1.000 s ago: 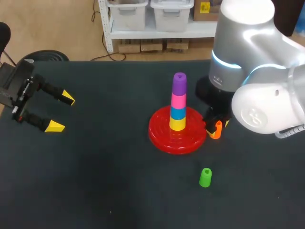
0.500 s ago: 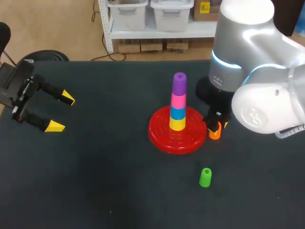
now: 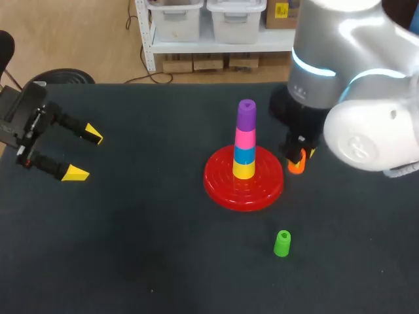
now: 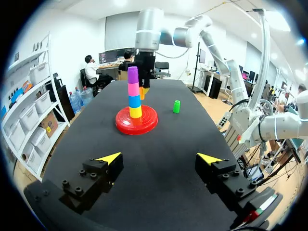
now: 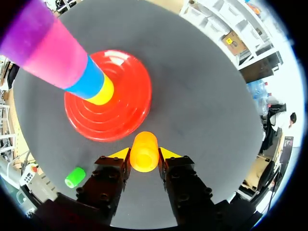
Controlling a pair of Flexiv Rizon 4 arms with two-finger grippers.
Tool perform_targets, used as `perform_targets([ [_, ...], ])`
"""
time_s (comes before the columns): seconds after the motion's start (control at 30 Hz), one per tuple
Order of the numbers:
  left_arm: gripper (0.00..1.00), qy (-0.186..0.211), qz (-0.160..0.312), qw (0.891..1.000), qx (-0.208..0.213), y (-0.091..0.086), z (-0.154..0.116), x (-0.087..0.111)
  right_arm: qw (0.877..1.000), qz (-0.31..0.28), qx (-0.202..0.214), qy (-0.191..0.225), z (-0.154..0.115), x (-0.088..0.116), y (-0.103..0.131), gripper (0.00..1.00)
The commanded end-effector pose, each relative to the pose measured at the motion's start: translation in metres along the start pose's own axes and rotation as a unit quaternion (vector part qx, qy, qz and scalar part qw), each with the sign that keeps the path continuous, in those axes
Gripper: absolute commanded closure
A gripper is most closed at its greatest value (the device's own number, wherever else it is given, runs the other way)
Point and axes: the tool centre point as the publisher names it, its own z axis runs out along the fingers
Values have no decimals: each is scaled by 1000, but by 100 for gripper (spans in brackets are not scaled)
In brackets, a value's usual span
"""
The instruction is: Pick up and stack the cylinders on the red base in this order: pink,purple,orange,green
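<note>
Green cylinder [image 3: 282, 243] stands upright on the dark table [image 3: 131, 248], nearest the robot's side, well apart from the other parts and from both grippers.

Beyond it sits the red base [image 3: 222, 186], a round, ribbed disc. Four cylinders are stacked upright on its centre, in this order from the bottom:
- yellow cylinder [image 3: 244, 169]
- blue cylinder [image 3: 244, 154]
- pink cylinder [image 3: 245, 138]
- purple cylinder [image 3: 246, 114]

At about the same depth, the left gripper [image 3: 84, 154] is positioned at the table's left edge, well apart from the base. Its fingers are spread wide with nothing between them, and they point across the table toward the stack.

Slightly farther back, the orange cylinder [image 3: 296, 162] is located just beside the base's right rim, outside it. It is clamped in the right gripper [image 5: 144, 154]. In the right wrist view, both yellow-tipped fingers press on its sides from opposite directions, and the cylinder is upright between them. The right arm [image 3: 353, 98] enters from the right side and reaches down to this position. The orange cylinder is not touching the stack.
</note>
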Motion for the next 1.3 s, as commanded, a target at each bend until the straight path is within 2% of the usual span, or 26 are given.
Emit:
perform_targets([
  [0.03, 0, -1, 1, 1000, 0, 0, 1, 1, 1000, 2, 8, -23, -43, 12, -1, 100],
  [0.2, 0, -1, 1, 1000, 0, 0, 1, 1, 999, -1, 23, -39, -87, 3, 0, 100],
  [0.33, 0, -1, 1, 1000, 0, 0, 1, 1, 997, -13, 53, -49, -126, -11, 6, 100],
  [0.43, 0, -1, 1, 1000, 0, 0, 1, 1, 996, -25, 58, -62, -148, -24, 12, 100],
  [0.5, 0, -1, 1, 1000, 0, 0, 1, 1, 995, -32, 52, -74, -159, -31, 15, 100],
  [0.57, 0, -1, 1, 1000, 0, 0, 1, 1, 993, -38, 18, -106, -171, -41, 19, 100],
  [0.7, 0, -1, 1, 1000, 0, 0, 1, 1, 992, -46, -7, -114, -182, -56, 24, 100],
  [0.77, 0, -1, 1, 1000, 0, 0, 1, 1, 993, -48, -7, -112, -184, -61, 26, 100],
  [0.93, 0, -1, 1, 1000, 0, 0, 1, 1, 991, -59, -45, -109, -187, -72, 29, 100],
  [1.1, 0, -1, 1, 1000, 0, 0, 1, 1, 994, -69, -37, -73, -185, -86, 33, 100],
  [1.3, 0, -1, 1, 1000, 0, 0, 1, 1, 994, -73, -50, -60, -177, -100, 27, 100],
])
